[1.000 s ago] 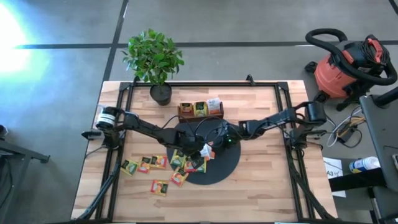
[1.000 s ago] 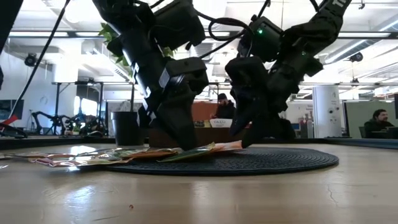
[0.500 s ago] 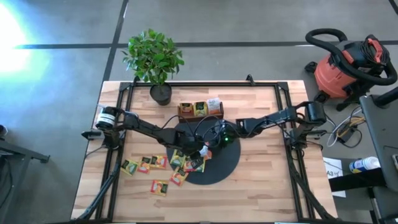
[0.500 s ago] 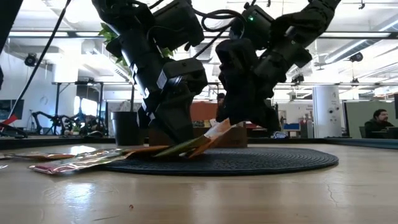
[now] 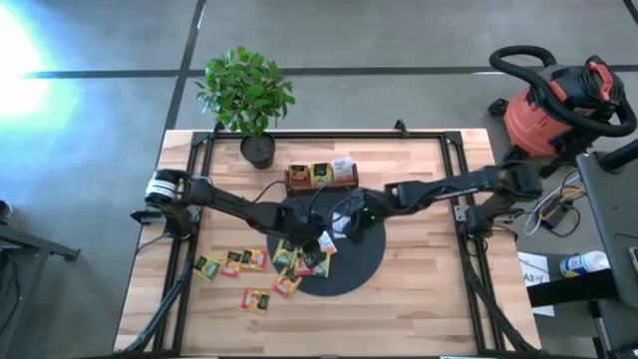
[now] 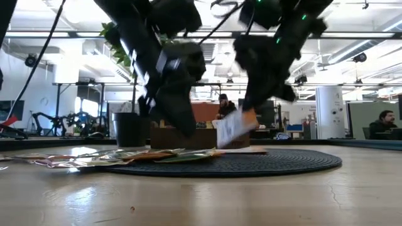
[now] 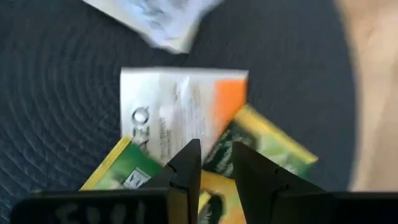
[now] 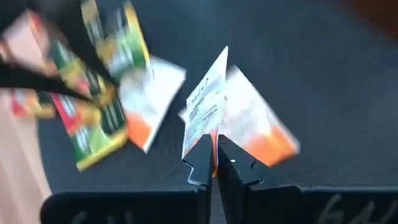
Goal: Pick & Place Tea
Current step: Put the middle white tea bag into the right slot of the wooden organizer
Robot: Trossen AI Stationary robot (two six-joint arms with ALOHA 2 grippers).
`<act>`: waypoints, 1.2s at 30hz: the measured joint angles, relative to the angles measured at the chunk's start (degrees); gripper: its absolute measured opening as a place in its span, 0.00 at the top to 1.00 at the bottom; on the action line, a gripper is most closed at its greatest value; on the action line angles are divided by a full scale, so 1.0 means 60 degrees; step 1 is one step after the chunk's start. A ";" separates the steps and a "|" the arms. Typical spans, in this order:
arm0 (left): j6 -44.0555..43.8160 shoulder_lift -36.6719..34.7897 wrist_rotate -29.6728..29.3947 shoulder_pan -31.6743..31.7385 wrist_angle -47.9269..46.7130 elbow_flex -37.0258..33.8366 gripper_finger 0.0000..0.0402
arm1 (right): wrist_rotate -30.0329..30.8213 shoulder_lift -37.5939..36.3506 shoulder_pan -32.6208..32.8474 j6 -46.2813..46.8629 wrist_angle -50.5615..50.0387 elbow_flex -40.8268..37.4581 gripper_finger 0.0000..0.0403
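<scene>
Right gripper (image 8: 214, 163) is being seen clamped shut on a white-and-orange sachet (image 8: 208, 102), which is being pinched by one edge between the two dark fingers (image 8: 200, 162) and is standing up from them. From table height, that sachet (image 6: 233, 124) is being carried clear of the black disc (image 6: 276, 162), hanging tilted under the right gripper (image 6: 251, 108). From above, the right gripper (image 5: 344, 221) is being shown over the disc (image 5: 364, 264), just in front of the wooden compartment tray (image 5: 321, 177).

Left gripper (image 7: 214, 163) is being held over the disc's left part with its fingers (image 7: 186, 168) only a little apart and nothing being gripped between them; beneath it another white-and-orange sachet (image 7: 180, 109) is lying flat on the disc, overlapped by green and yellow sachets (image 7: 261, 146). From above, the left gripper (image 5: 299, 239) is being seen close to the right one.

More tea sachets (image 5: 239, 261) are lying scattered on the wooden table (image 5: 429, 299) to the left of the disc, some overlapping its edge. A potted plant (image 5: 249, 100) is standing at the table's far edge.
</scene>
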 joint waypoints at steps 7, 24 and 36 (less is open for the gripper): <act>-0.0722 -0.1998 -0.2007 0.0339 0.0101 -0.0006 0.83 | 0.1092 -0.2472 0.0609 -0.0381 0.0507 -0.0696 0.98; -0.2036 -0.3565 0.1976 0.2371 0.2809 0.0048 0.68 | 0.2265 -0.4207 0.1475 -0.1355 0.2348 -0.1288 0.98; -0.1583 -0.3538 0.2055 0.2409 0.2365 -0.0005 0.67 | 0.2349 -0.4392 0.1472 -0.1531 0.2527 -0.1285 0.98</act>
